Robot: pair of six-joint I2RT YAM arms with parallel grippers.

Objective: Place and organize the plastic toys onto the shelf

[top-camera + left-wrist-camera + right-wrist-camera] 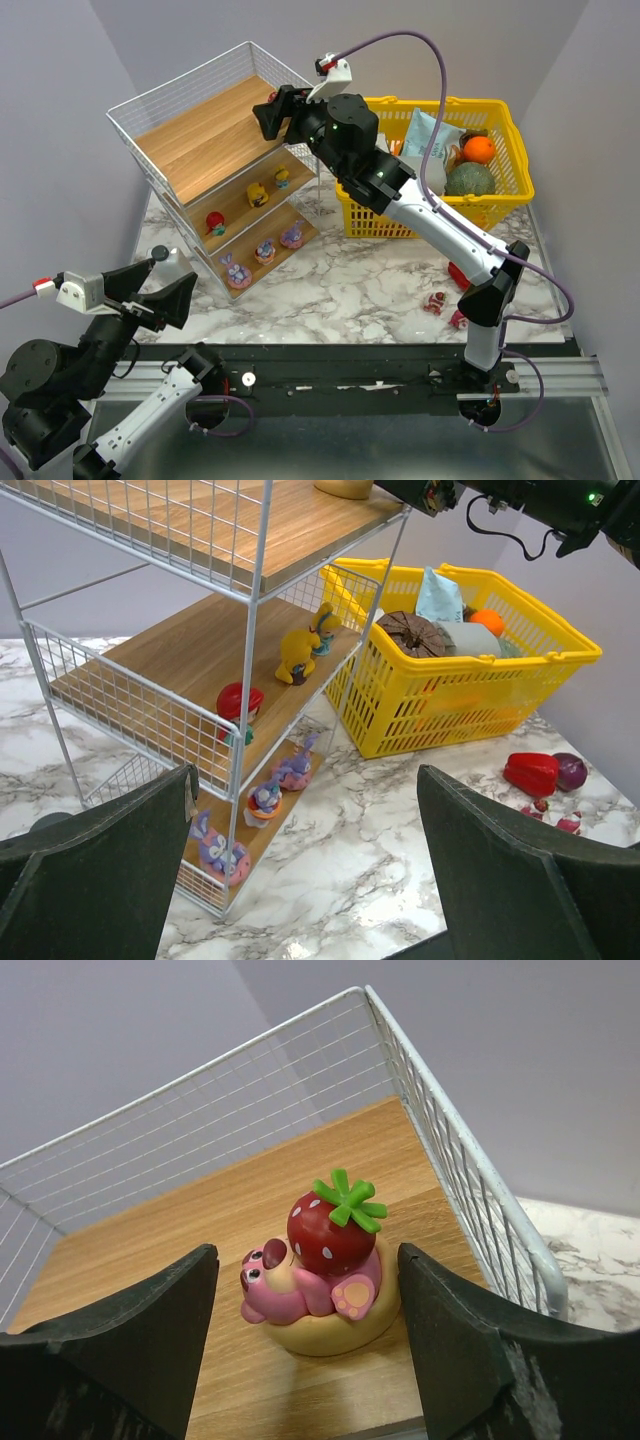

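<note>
We list: strawberry bear toy [318, 1282] on shelf [455, 1165] top board; right hand [270, 115] parted beside it, not touching; left hand [305, 810] wide, empty.

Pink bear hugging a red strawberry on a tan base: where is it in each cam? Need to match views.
Right wrist: pink bear with red strawberry on a tan base, picture centre, standing on the top wooden board.
Left wrist: only its base shows, at the top edge, right of centre.
Top external: hidden behind the right tool at the board's right end.
Shared landmark: the top board of the white wire shelf.
</note>
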